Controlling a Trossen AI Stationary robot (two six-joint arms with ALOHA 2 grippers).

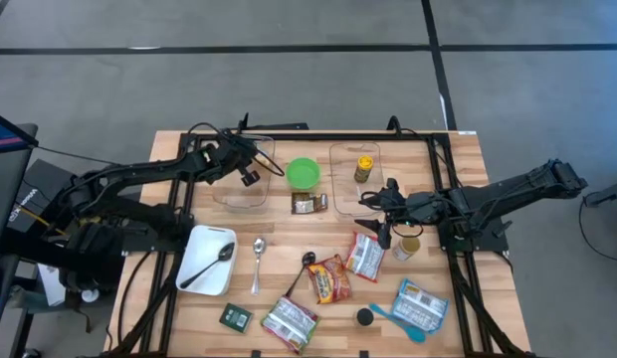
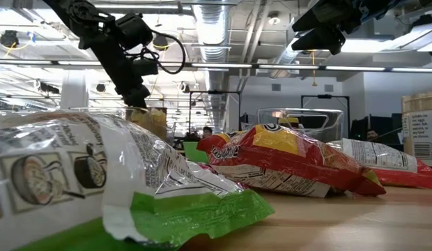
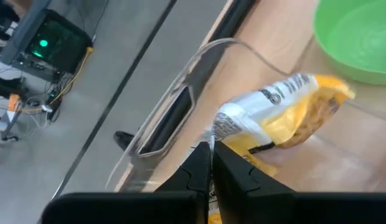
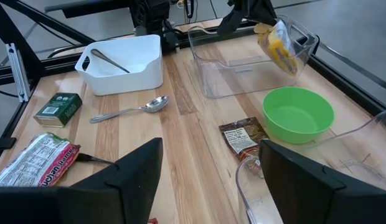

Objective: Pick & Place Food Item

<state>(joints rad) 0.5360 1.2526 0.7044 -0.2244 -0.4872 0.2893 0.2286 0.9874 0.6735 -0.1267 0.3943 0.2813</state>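
Observation:
A yellow snack bag [image 3: 280, 115] hangs from my left gripper [image 3: 210, 167], which is shut on it over the left clear container [image 4: 243, 62] at the table's far side. The right wrist view shows the same bag [image 4: 277, 40] under that gripper, above the container's opening. My right gripper [image 4: 208, 180] stands open above the table's middle right [image 1: 383, 214] with nothing between its fingers. It is near the second clear container [image 1: 340, 189], which has a yellow-lidded jar [image 1: 364, 167] in it. My left gripper pinches one end edge of the bag [image 3: 213, 142] between its two shut fingers. The fingers slant down from the table's left side. The bag hangs tilted below and beyond the fingertips, over the container's opening and lifted clear of the table.
A green bowl [image 1: 303, 174] sits between the two containers, a brown packet [image 1: 308, 203] just in front of it. A white bin [image 1: 194, 273] with a spoon stands at the left. A loose spoon [image 1: 257, 261], several snack bags [image 1: 333, 278] and a green box [image 1: 235, 316] lie toward the near edge.

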